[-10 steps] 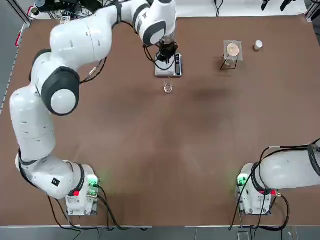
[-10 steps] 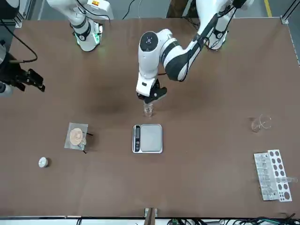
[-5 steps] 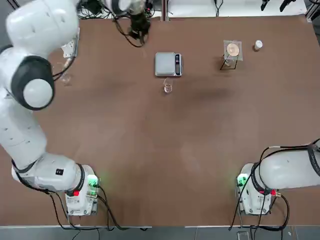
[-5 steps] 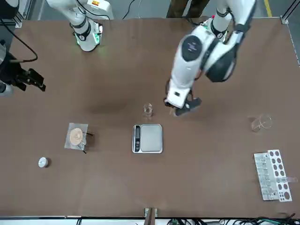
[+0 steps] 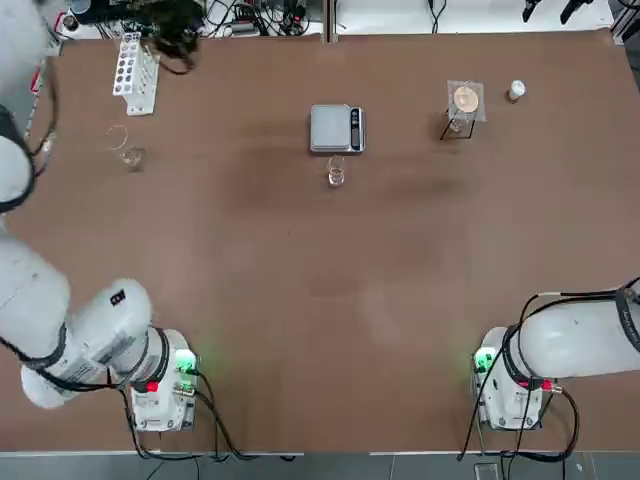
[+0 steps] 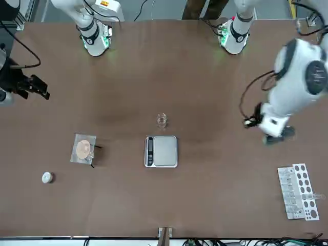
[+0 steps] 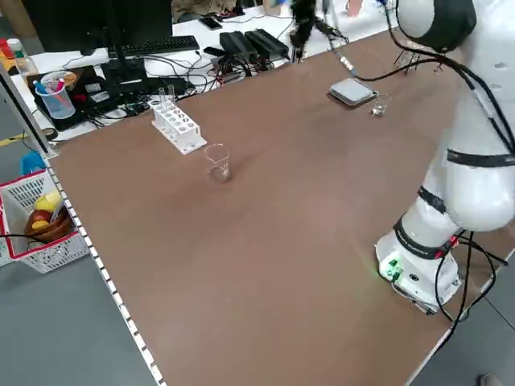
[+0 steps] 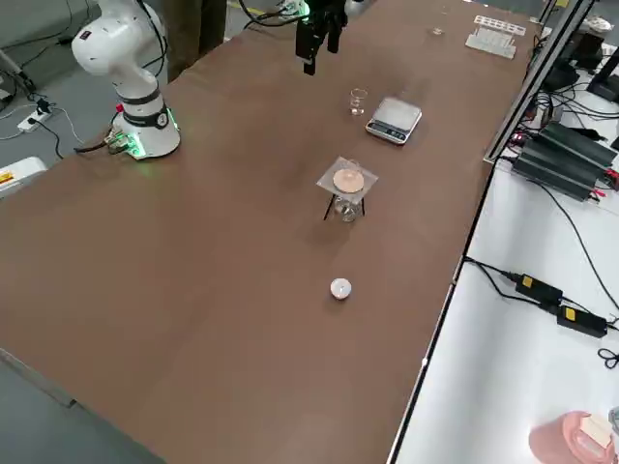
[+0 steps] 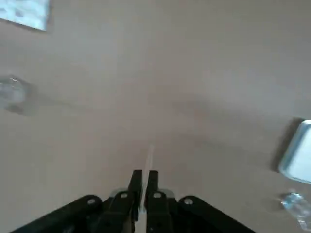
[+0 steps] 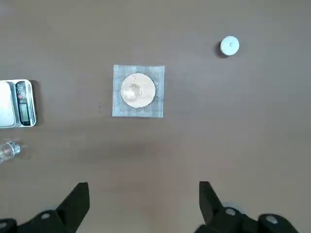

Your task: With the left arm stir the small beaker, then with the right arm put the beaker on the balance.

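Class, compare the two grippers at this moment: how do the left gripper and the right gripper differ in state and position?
The left gripper is shut on a thin clear rod; the right gripper is open and empty. The left gripper is far over by the test-tube rack and larger beaker; the right gripper hangs over bare table near the mesh stand. Both are black two-finger grippers.

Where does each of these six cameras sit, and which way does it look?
Top: overhead, looking straight down; left arm and right arm rise from the bottom.
Front: across the table, facing the robot; left arm at picture right.
Left side: raised at the robot's left, looking diagonally; left arm.
Right side: raised at its right; right arm.
Left wrist: behind left gripper, shut on thin rod.
Right wrist: above open right gripper, looking down.
All six show balance and small beaker.
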